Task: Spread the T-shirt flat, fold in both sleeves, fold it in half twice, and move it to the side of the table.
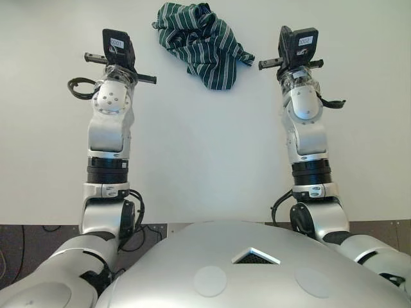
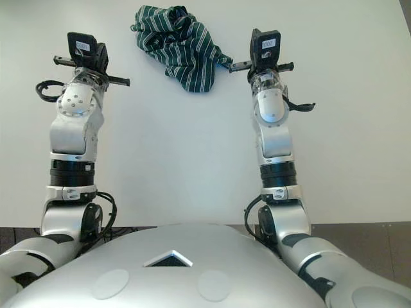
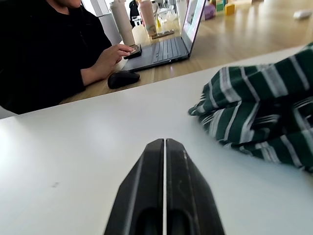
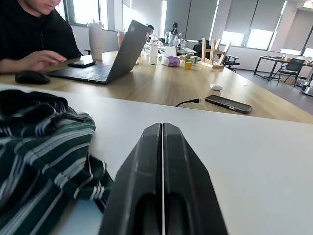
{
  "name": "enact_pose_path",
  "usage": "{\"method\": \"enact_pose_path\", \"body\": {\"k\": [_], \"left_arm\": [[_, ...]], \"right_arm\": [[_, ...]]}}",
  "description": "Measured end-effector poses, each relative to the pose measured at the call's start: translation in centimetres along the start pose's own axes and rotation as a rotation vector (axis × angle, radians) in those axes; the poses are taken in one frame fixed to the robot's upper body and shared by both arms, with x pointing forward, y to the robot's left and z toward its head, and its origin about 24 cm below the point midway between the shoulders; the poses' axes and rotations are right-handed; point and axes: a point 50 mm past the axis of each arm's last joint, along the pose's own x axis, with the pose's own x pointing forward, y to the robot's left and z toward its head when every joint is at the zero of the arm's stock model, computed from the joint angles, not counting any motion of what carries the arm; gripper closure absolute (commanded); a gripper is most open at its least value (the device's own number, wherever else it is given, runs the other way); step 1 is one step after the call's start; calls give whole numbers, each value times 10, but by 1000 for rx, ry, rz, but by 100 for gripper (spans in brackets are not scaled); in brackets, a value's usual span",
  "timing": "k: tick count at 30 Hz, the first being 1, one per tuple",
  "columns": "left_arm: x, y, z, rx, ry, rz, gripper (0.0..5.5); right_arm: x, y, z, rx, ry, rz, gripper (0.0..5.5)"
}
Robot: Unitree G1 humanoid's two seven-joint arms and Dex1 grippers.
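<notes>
t-shirt (image 1: 204, 45) lies crumpled in a striped green heap on the white table (image 1: 205, 167), so the first step, spreading it flat, is not yet done. the left gripper (image 3: 165, 147) sits a little apart from the shirt on its left, fingers pressed together on nothing. the right gripper (image 4: 162, 129) sits close beside the shirt's right edge, likewise closed and empty. next, i judge, both must open and pinch separate edges of the shirt to draw them apart.
</notes>
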Motion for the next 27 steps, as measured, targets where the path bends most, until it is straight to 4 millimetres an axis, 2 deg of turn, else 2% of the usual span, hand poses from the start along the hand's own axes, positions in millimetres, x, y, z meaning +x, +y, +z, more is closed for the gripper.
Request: {"method": "enact_pose_path", "body": {"k": [2,4,6,10,13,16,19,22,27], "left_arm": [[-1,-9,-2,-26,-10,-15,548],[-1,-11,-4,-36,-17,-23,517],[1,-14,-10,-49,2,-41,490],[13,-25,-24,-103,56,-107,423],[28,-32,-18,-109,38,-126,383],[42,-28,-12,-118,24,-94,383],[49,-28,-20,-146,66,-98,383],[57,-32,-16,-170,63,-140,383],[62,-38,-22,-205,94,-152,383]], "right_arm": [[3,-3,2,-11,0,24,550],[9,-12,5,-18,3,10,550],[16,-13,8,-19,8,18,550],[20,-13,9,-29,12,44,550],[19,-20,7,-52,31,49,550],[23,-16,10,-58,30,88,550],[25,-16,10,-61,33,99,550],[28,-15,8,-64,49,107,550],[39,-13,20,-85,17,131,550]]}}
